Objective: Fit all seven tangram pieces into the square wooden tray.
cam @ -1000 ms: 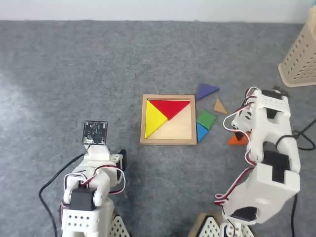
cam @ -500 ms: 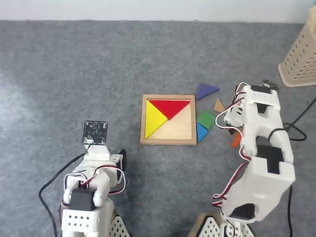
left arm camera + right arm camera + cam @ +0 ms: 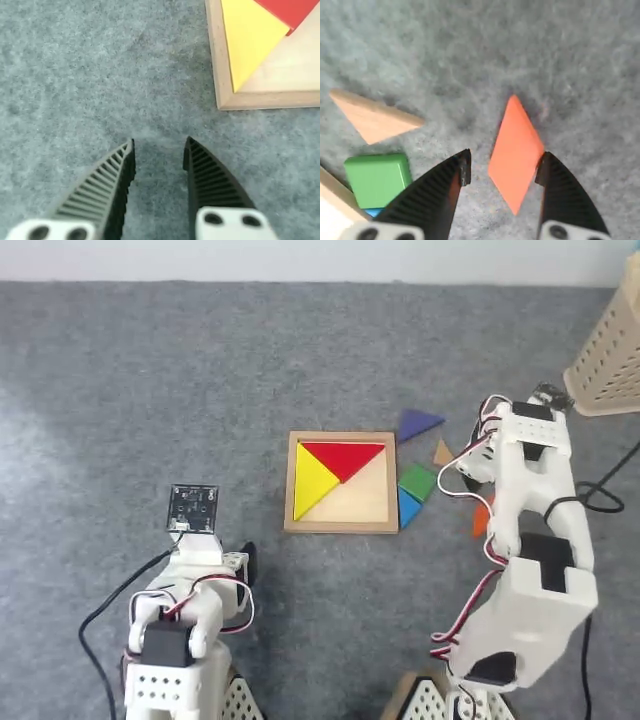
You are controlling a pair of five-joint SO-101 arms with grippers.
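Shifting inward, right end effector [image 3: 502,167] open astride orange piece [image 3: 516,150]; left end effector [image 3: 160,142] unmoved, open, empty.

2 triangles [image 3: 335,462] in tray [image 3: 340,527], 5 pieces [image 3: 418,481] right of it

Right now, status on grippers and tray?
Left gripper open beside wooden tray. Right gripper open astride orange parallelogram. Red triangle, yellow triangle seated. Green square, blue piece lie between.

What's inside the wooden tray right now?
Two pieces: a red triangle along the far edge and a yellow triangle along the left edge, touching. The rest of the tray floor is bare wood. Nothing covers it in the high view.
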